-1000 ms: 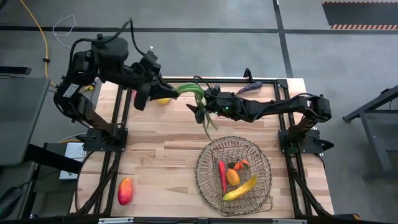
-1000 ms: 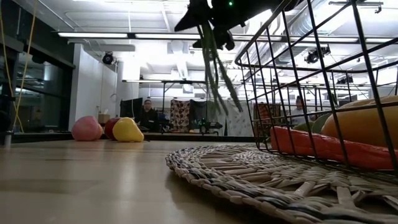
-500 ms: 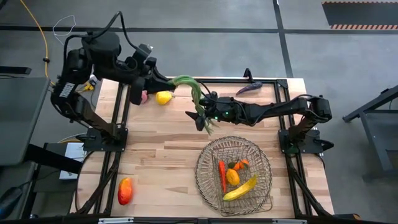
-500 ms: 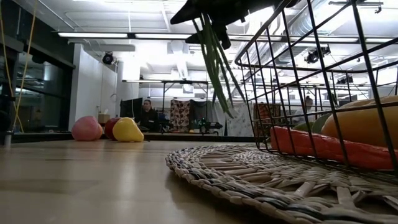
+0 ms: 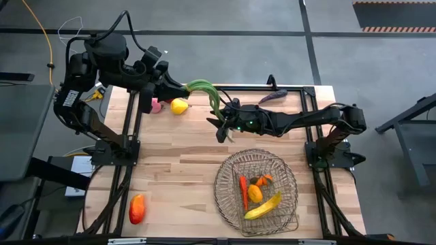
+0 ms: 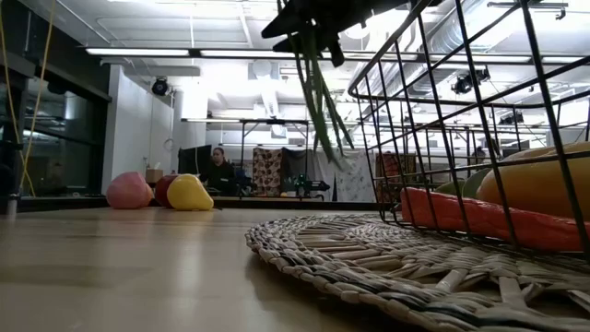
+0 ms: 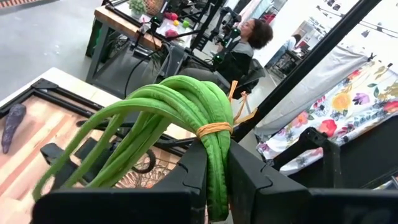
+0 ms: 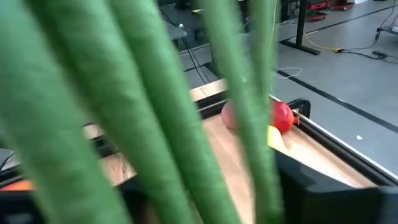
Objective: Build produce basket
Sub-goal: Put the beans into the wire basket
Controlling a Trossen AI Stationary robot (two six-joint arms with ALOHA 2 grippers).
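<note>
A bundle of long green beans (image 5: 204, 87) hangs in the air over the table's far middle, spanning both grippers. My left gripper (image 5: 181, 88) is shut on its banded end (image 7: 214, 129). The strands arc over and drop to my right gripper (image 5: 223, 127), which is closing on them. Their free ends (image 6: 323, 120) dangle below it, clear of the table. The wire basket (image 5: 221, 178) stands at the near right on a woven mat (image 6: 369, 249). It holds a red chilli (image 5: 243, 192), oranges (image 5: 255, 193) and a banana (image 5: 263, 207). My left gripper pinches the bundle between its two fingers (image 7: 189, 177), just below the yellow rubber band (image 7: 214, 129). The fingers lie across the strands. The bundle is lifted clear and bends away over the fingers. My right gripper has its fingers around the lower part of the strands (image 5: 219, 116), coming level from the table's right and lying across them. The strands (image 8: 155, 112) fill its own view and hide the touching spot. The ends hang slack below.
A yellow pear (image 5: 179, 106), a pink peach (image 5: 157, 105) and a dark red apple (image 6: 164, 189) lie at the far left. A purple eggplant (image 5: 272, 96) lies at the far edge. A mango (image 5: 137, 208) lies at the near left. A person (image 6: 219, 171) sits beyond the table.
My right gripper's fingers have drawn together around the hanging strands. My left gripper has pulled back toward the table's far left with the banded end, so the bundle now arcs higher between the two grippers.
</note>
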